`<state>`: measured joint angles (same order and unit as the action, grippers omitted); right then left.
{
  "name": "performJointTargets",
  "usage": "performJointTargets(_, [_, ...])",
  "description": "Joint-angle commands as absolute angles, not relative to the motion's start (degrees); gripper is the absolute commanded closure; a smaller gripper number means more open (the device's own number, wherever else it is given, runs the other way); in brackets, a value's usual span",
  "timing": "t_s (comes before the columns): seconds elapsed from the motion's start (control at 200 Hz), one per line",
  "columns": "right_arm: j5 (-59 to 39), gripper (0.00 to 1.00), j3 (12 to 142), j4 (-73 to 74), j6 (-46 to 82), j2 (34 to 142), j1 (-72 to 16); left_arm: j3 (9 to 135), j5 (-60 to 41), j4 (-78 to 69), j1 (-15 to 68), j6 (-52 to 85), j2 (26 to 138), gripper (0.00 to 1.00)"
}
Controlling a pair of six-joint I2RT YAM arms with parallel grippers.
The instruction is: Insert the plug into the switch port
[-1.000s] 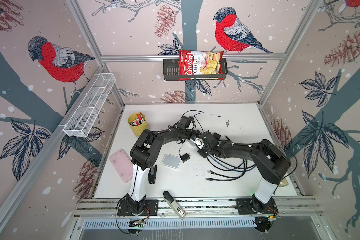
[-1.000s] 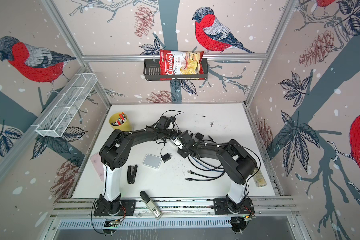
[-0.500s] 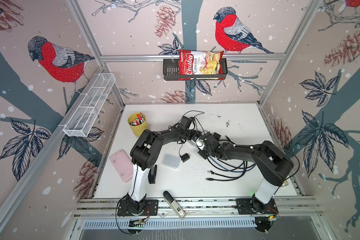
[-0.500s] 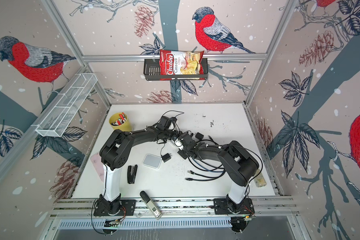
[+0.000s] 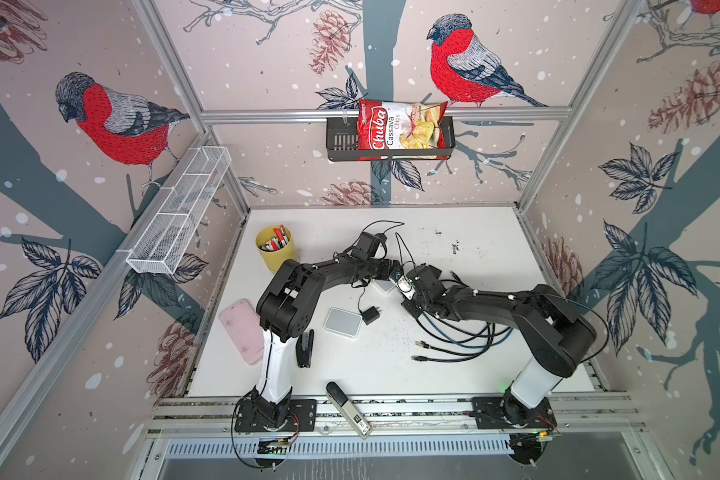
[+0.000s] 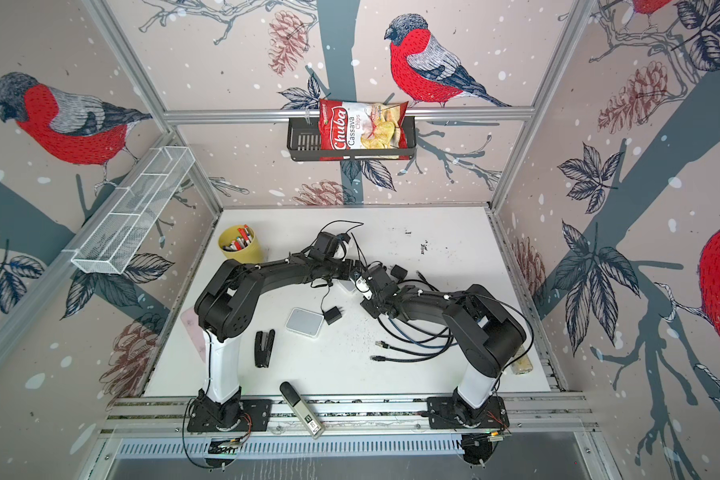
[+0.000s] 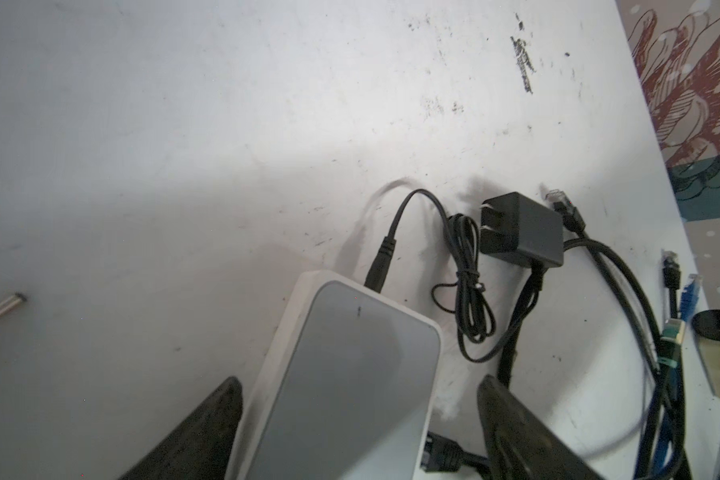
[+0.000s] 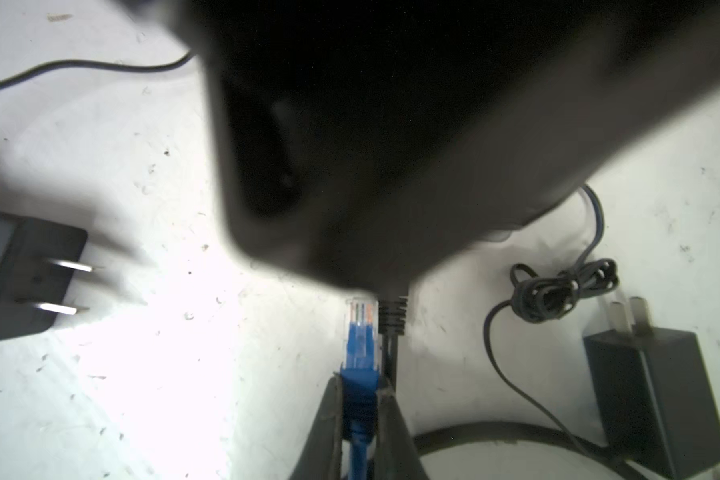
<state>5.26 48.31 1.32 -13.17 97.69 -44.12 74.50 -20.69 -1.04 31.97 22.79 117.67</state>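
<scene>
Pinched tight in the right gripper (image 8: 360, 384): the blue plug (image 8: 360, 328), gripped by its boot, clear tip pointing away from the fingers (image 8: 329, 415). Tip right at the edge of a dark blurred mass (image 8: 391, 145) hiding the port; impossible to tell whether in or out. Just beside the plug, a black ribbed connector (image 8: 393, 318). Spread wide, the left gripper (image 7: 358, 399), straddling the white switch (image 7: 362, 340) on the table (image 7: 184, 124), bare table showing between the switch and one finger. Plugged into the switch, a black power cord (image 7: 385, 253); adapter (image 7: 520, 228) lying near.
</scene>
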Motion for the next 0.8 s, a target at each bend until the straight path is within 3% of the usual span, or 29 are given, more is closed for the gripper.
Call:
performJointTargets(0.0, [4.0, 0.93, 49.0, 1.2, -13.3, 97.7, -44.2, 73.4, -23.4, -7.4, 31.5, 27.1, 117.1, 0.12])
performJointTargets(0.795, [3.0, 0.93, 50.9, 2.2, -14.4, 100.1, -45.2, 68.6, -26.3, -18.5, 29.0, 37.1, 116.7, 0.12])
